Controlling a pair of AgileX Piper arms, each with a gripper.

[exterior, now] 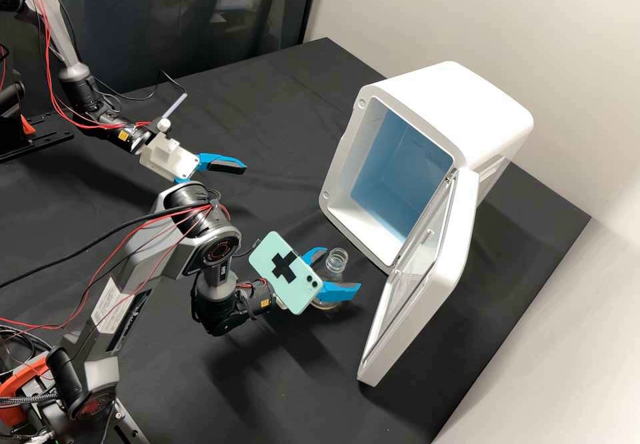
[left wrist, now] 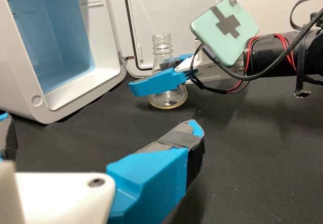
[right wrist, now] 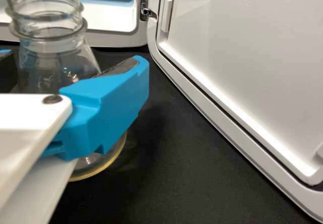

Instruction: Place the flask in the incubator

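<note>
The flask (exterior: 337, 257), a clear glass conical one with an open neck, stands upright on the black bench (exterior: 267, 111). It is outside the incubator (exterior: 453, 104), just in front of the lower edge of the opening and beside the inner face of the open door (exterior: 427, 277).

The right gripper (exterior: 333, 272) is around the flask at bench level. Its 2 blue fingers sit on opposite sides of the cone, below the neck, with the flask well back between them rather than at the tips. In the right wrist view 1 finger's inner face lies against the glass and the other shows as a sliver of blue at the far side of the cone, so the jaws read as closed on the flask. The flask's base rests on the bench. A mint-green phone (exterior: 283, 271) with a black cross of tape is mounted on this arm's wrist, just behind the gripper.

The incubator is a white box with a pale blue interior, standing upright with its opening facing the arms. Its door is hinged at the side and swung outward.

The left gripper (exterior: 223, 164) hangs above the bench, well apart from the flask and farther from the incubator. Its 2 fingers are spread wide with nothing between them.
</note>
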